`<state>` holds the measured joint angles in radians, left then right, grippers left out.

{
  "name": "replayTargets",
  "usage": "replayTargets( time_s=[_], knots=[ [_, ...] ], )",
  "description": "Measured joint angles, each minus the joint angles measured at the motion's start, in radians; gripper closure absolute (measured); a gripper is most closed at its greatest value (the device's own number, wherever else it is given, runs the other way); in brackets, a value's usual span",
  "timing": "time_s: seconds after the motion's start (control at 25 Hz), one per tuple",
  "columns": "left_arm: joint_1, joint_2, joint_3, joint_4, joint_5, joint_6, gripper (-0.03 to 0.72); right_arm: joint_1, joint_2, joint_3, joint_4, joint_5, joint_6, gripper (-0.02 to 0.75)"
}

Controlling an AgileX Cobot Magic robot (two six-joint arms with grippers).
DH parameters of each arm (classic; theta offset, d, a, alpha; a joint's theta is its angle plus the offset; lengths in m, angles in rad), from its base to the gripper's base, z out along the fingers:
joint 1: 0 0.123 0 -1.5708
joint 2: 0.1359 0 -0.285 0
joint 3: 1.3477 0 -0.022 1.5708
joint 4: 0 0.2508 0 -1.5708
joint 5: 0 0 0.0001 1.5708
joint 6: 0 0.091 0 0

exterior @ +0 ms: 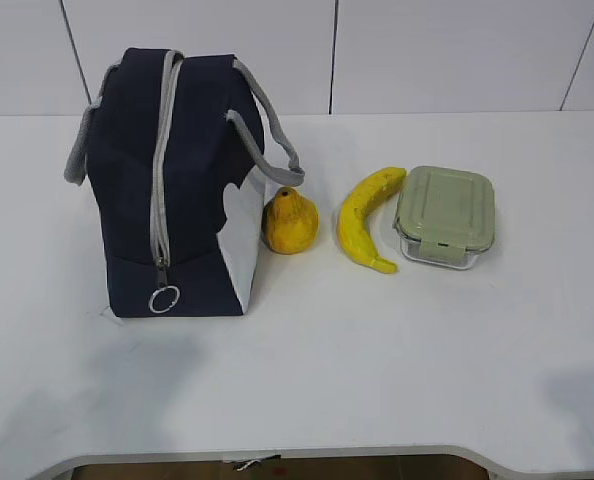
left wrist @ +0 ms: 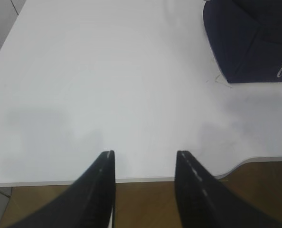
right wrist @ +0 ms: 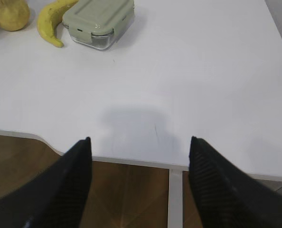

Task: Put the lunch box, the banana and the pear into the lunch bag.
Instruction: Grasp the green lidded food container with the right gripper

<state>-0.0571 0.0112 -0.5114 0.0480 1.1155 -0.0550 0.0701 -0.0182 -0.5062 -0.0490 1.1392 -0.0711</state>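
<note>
Your left gripper (left wrist: 145, 164) hangs over the near edge of the white tabletop (left wrist: 108, 85), its two black fingers spread partway and holding nothing. Your right gripper (right wrist: 140, 149) sits the same way over the near edge on the other side, fingers spread wider, also empty. Neither touches anything.

Out from the left gripper, ahead and to its right, stands the large boxy navy-blue fabric lunch bag (exterior: 167, 200). It is upright, with a grey zipper (exterior: 160, 180) running down the end that faces you and a ring pull (exterior: 164, 299) hanging low. The zipper looks closed, so nothing can go in yet.

Just beside the bag's white corner panel sits the squat yellow-orange pear (exterior: 290, 221), close enough that you cannot tell whether it touches. Right of it, a little apart, lies the curved yellow banana (exterior: 367, 217). The small clear rectangular lunch box with the pale green snap-lock lid (exterior: 445, 215) lies just beside the banana, nearest your right arm.

The step in hand is likely opening the bag. Steady the bag's body with one gripper, pinch the ring pull squarely with the other, and draw along the zipper line so the bag does not tip onto the pear.
</note>
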Motion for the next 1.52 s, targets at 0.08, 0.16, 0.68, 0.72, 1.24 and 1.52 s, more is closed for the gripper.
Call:
replayTargets(
  time_s=[0.08, 0.16, 0.68, 0.72, 1.24, 1.52],
  knots=[
    [0.000, 0.000, 0.000, 0.000, 0.000, 0.000, 0.384, 0.000, 0.000, 0.000, 0.000, 0.000, 0.000, 0.223],
    [0.000, 0.000, 0.000, 0.000, 0.000, 0.000, 0.393, 0.000, 0.000, 0.000, 0.000, 0.000, 0.000, 0.223],
    [0.000, 0.000, 0.000, 0.000, 0.000, 0.000, 0.423, 0.000, 0.000, -0.025, 0.057, -0.028, 0.064, 0.223],
    [0.000, 0.000, 0.000, 0.000, 0.000, 0.000, 0.428, 0.000, 0.000, -0.033, 0.061, -0.041, 0.071, 0.223],
    [0.000, 0.000, 0.000, 0.000, 0.000, 0.000, 0.445, 0.000, 0.334, -0.066, 0.337, -0.169, 0.105, 0.270],
    [0.000, 0.000, 0.000, 0.000, 0.000, 0.000, 0.445, 0.000, 0.595, -0.127, 0.458, -0.205, 0.082, 0.274]
  ],
)
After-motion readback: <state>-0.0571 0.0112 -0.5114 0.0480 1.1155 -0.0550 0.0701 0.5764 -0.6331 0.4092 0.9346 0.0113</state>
